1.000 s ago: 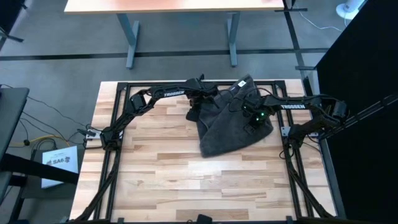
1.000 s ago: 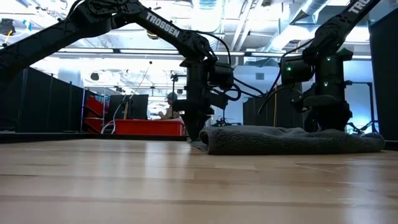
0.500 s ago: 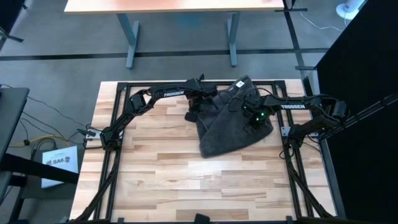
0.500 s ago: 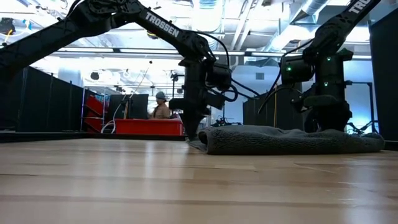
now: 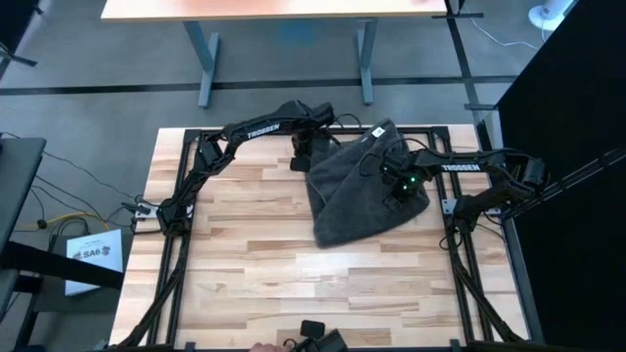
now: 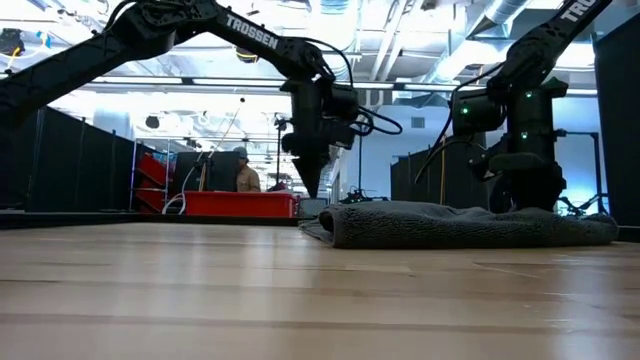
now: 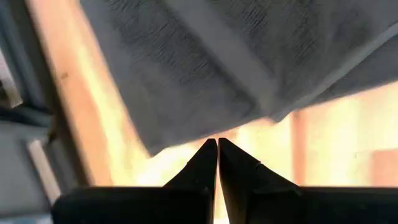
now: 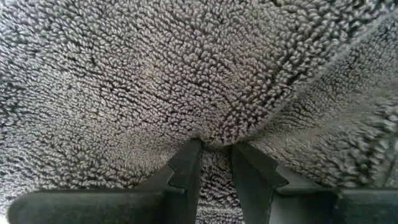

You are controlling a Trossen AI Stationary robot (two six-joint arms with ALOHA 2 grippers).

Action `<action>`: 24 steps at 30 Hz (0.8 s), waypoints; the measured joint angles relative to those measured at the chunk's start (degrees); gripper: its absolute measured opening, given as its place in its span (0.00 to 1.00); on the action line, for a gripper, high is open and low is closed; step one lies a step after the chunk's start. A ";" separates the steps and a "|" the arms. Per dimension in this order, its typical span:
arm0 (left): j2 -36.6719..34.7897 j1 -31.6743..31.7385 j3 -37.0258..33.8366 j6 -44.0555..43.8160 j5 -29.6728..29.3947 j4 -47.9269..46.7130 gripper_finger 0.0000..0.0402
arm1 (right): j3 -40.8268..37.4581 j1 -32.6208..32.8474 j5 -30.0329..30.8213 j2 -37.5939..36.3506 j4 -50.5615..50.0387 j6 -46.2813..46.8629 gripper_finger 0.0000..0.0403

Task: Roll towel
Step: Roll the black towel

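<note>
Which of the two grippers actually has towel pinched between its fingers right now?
The right gripper: its fingers press into the towel with a fold of terry between them. The left gripper is shut on nothing, lifted clear above the towel's edge.

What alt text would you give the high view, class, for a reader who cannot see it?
A crumpled dark grey towel lies toward the far right of a wooden table. The right pincer presses into it, gripping a fold; the left pincer, shut and empty, hangs just off its far left edge.
</note>
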 joint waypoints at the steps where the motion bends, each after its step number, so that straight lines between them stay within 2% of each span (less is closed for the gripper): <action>1: 0.09 0.01 -0.02 -0.62 1.59 0.18 0.00 | 0.00 0.00 0.00 0.00 0.00 0.00 0.19; 7: 0.39 1.01 -0.02 -12.82 7.30 5.99 0.06 | 0.00 0.00 -0.13 0.02 0.02 0.00 0.19; 12: 0.39 2.07 -0.31 -20.77 10.17 7.09 0.21 | 0.00 0.00 -0.25 0.02 0.16 0.00 0.19; 17: 0.54 3.06 -3.84 -28.05 13.98 9.68 0.35 | 0.00 0.00 -0.28 0.02 0.24 -0.07 0.19; 20: 0.54 3.76 -5.05 -30.34 14.04 10.25 0.41 | 0.00 0.00 -0.33 0.00 0.42 -0.34 0.19; 24: 0.54 3.93 -5.66 -29.95 13.90 10.84 0.43 | 0.00 0.02 -0.39 0.00 0.52 -0.96 0.19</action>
